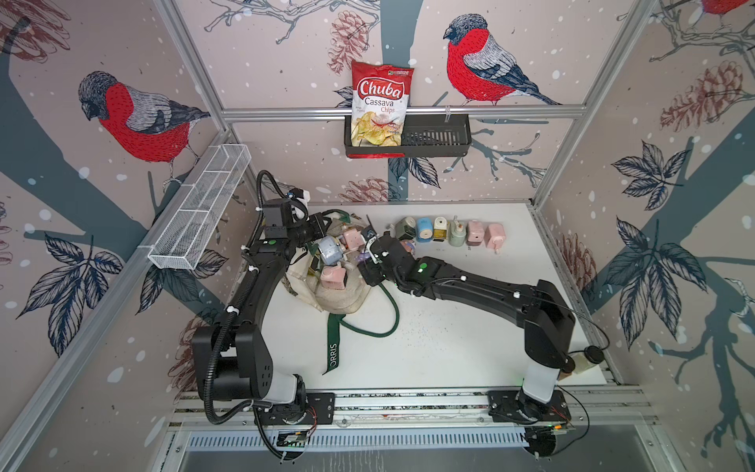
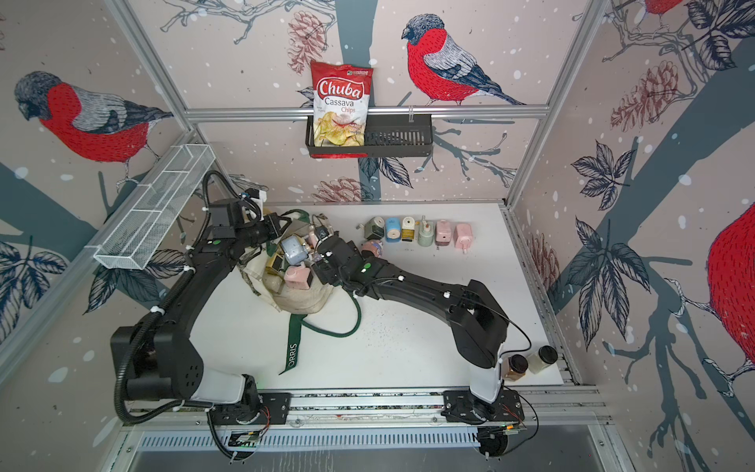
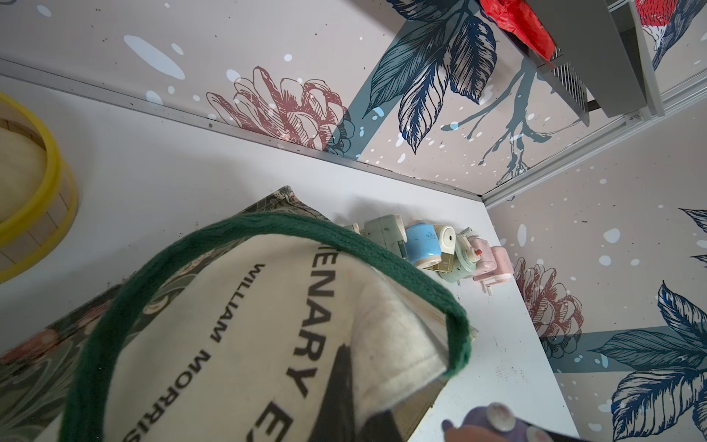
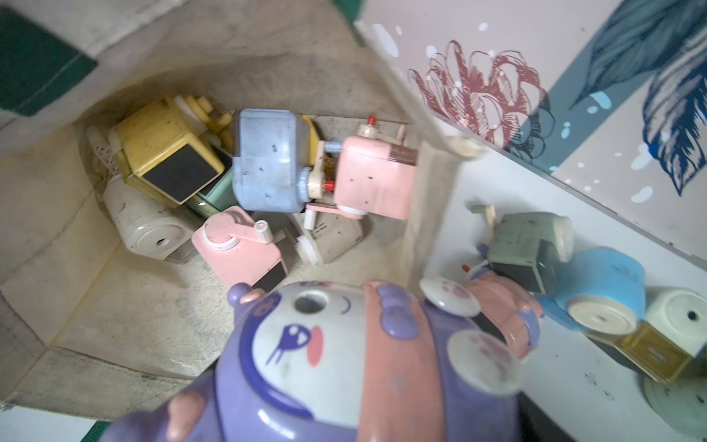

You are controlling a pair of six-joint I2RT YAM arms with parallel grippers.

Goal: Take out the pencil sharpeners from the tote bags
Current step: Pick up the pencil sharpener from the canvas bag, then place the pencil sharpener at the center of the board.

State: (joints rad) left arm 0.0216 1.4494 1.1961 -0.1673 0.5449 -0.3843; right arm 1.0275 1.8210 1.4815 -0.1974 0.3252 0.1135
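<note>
right gripper [image 1: 369, 250] hugs the purple sharpener [image 4: 325, 363], left gripper [image 1: 321, 229] pinches the bag [image 1: 343, 300]; one slip could drop it back inside, just below.

Bright, even light, soft shadows — wrist views blur up close, edges bowed.

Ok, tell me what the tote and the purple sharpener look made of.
Tote: seemingly cream canvas, matte, woven grain and soft folds showing; handle looks like green webbing. Purple sharpener: apparently moulded plastic, smooth with a slight sheen, scuffed, with rounded raised shapes.
</note>
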